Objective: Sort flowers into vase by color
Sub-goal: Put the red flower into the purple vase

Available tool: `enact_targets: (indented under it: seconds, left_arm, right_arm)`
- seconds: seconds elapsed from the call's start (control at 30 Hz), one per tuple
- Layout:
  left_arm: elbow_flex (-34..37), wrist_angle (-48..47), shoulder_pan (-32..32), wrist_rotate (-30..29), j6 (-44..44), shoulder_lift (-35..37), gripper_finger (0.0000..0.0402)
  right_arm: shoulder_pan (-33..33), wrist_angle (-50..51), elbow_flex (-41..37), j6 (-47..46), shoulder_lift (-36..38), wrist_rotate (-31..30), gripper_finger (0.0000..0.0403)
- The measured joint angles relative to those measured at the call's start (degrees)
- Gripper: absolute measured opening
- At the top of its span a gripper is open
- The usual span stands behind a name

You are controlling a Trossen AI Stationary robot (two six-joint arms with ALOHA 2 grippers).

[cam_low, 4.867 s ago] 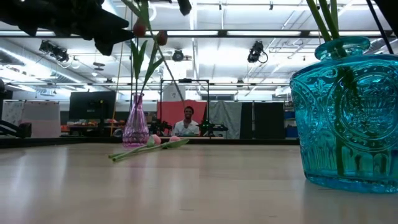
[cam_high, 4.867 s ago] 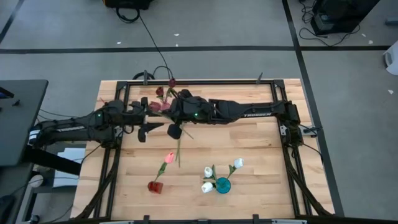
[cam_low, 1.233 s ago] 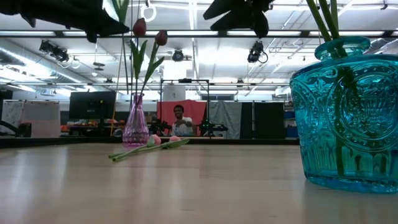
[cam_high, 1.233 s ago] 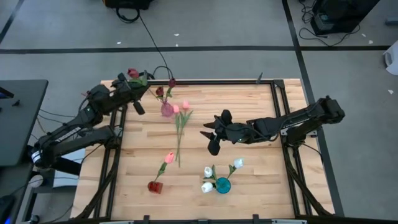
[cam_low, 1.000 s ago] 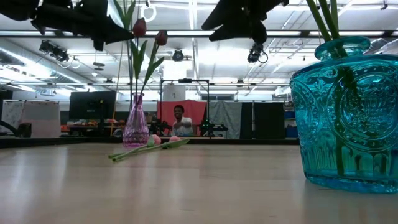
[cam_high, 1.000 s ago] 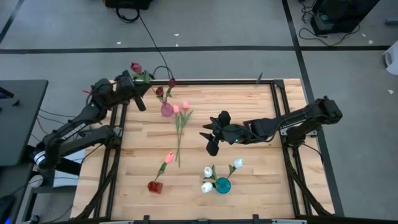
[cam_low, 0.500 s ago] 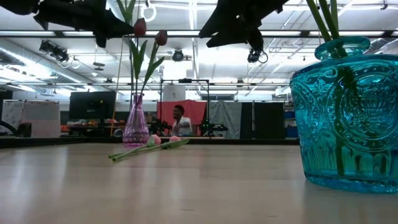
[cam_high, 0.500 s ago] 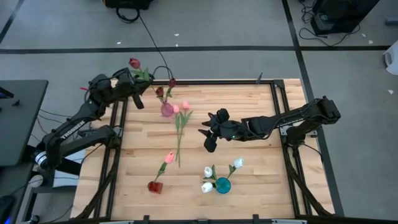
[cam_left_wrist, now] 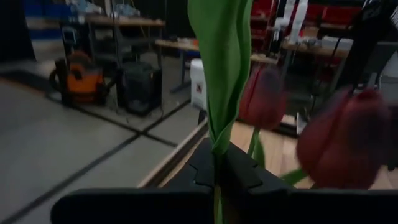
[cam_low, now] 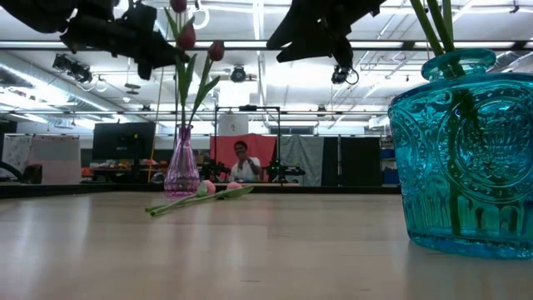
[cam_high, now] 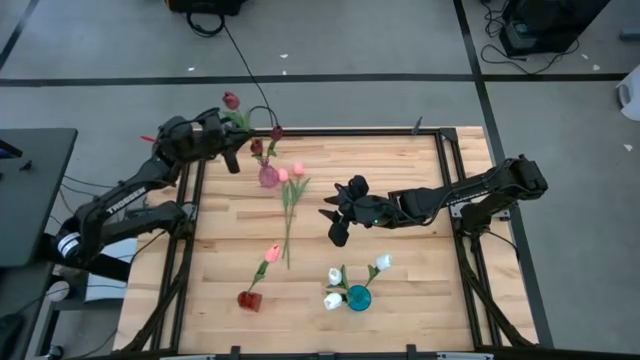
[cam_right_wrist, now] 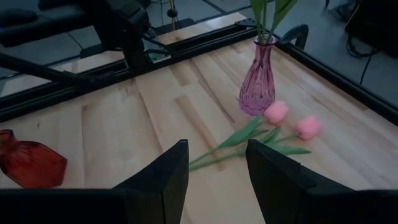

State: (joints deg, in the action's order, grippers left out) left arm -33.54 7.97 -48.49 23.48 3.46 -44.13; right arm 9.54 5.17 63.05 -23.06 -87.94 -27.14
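Observation:
My left gripper (cam_high: 226,131) is at the table's far left corner, shut on a dark maroon flower whose bud (cam_high: 231,100) stands above it. Close by to its right, a purple vase (cam_high: 268,177) holds two maroon flowers (cam_high: 257,147). Two pink flowers (cam_high: 290,172) lie on the table beside that vase. A red vase (cam_high: 249,299) holds one pink flower (cam_high: 272,252), and a teal vase (cam_high: 358,297) holds white ones (cam_high: 335,276). My right gripper (cam_high: 336,225) hovers open over the table's middle, its fingers (cam_right_wrist: 165,174) to the right of the pink flowers' stems (cam_right_wrist: 230,149). My left gripper pinches the maroon flower's green stem (cam_left_wrist: 217,163) between its two fingers (cam_left_wrist: 245,177), just under the long leaf (cam_left_wrist: 221,62). The flower stands upright above the fingers, lifted clear of the table. The bud is outside the wrist view.
A black metal frame (cam_high: 330,131) runs round the wooden table top. The teal vase (cam_low: 466,150) stands near the front edge, the red vase (cam_right_wrist: 31,163) at the front left. Bare wood lies on the right half (cam_high: 420,260).
My left gripper has carried the maroon flower toward the table's right, nearer the purple vase, keeping it upright and shut in the fingers. My right gripper has crept slightly toward the left and stayed open.

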Motion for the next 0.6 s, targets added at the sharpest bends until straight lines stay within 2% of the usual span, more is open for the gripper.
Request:
enact_targets:
  seconds: [0.13, 0.3, 0.47, 0.6]
  left_arm:
    - [0.0, -2.9, 0.2, 0.0, -0.1, -2.0, 0.0014]
    - [0.0, -5.7, 0.2, 0.1, -1.9, -4.1, 0.0041]
    - [0.0, -7.9, 0.1, 0.2, -3.6, -4.1, 0.0110]
    - [-0.3, -10.0, 0.1, 0.2, -1.7, -3.2, 0.0170]
  right_arm:
    - [-0.3, 0.0, 0.0, 0.3, 0.0, 0.1, 0.0172]
    - [-0.5, 0.0, 0.0, 0.7, 0.0, 0.9, 0.0172]
    - [-1.1, 0.1, 0.0, 1.1, -0.2, 2.0, 0.0172]
    - [-1.6, 0.1, 0.0, 1.2, -0.2, 2.6, 0.0172]
